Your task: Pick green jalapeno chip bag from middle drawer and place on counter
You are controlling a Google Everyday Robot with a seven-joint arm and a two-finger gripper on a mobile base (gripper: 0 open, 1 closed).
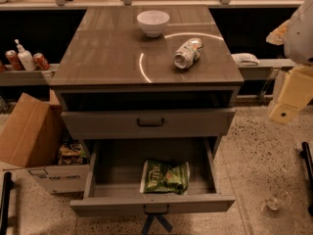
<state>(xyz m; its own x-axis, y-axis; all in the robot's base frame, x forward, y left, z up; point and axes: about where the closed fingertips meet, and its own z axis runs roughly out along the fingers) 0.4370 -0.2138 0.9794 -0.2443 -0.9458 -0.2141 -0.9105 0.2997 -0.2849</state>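
Observation:
The green jalapeno chip bag [165, 176] lies flat in the middle drawer [91, 174], near its front and a little right of centre. This grey drawer is pulled far out. Above it spreads the glossy brown-grey counter [107, 53]. My gripper [283, 112], a cream-coloured piece below a white arm part, hangs at the right edge of the view. It is well right of the cabinet, above the floor, and touches nothing.
A white bowl [153, 22] and a can lying on its side [188, 53] sit on the counter. The drawer above [149, 123], with a black bar handle, stands slightly out. A cardboard box [27, 131] with snack packets [72, 153] stands left of the cabinet.

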